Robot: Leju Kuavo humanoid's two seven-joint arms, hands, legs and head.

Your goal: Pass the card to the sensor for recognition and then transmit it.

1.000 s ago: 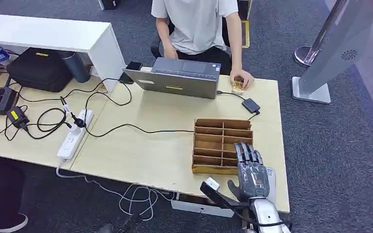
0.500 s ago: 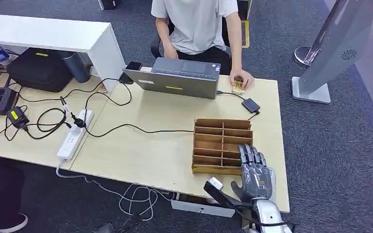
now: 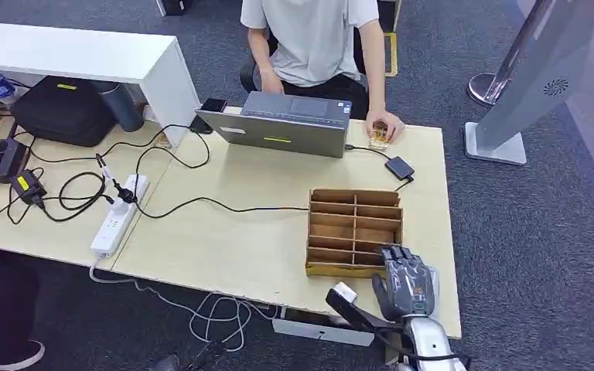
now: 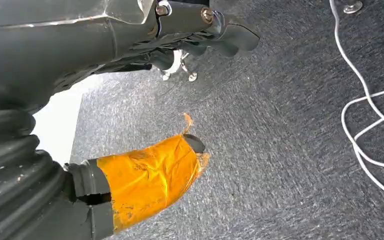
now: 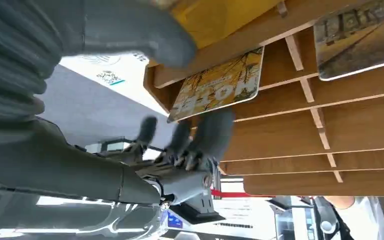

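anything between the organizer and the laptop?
Head view: bare tabletop between organizer and laptop, crossed by one black cable.

cards in rack, laptop behind

Silver right hand; orange-taped, seemingly left thumb.

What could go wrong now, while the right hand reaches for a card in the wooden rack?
1. The right hand sits at the table's near edge by the wooden rack; a push might shift the rack.
2. The card lies in a narrow slot, so the fingers may catch a divider or slip off it.
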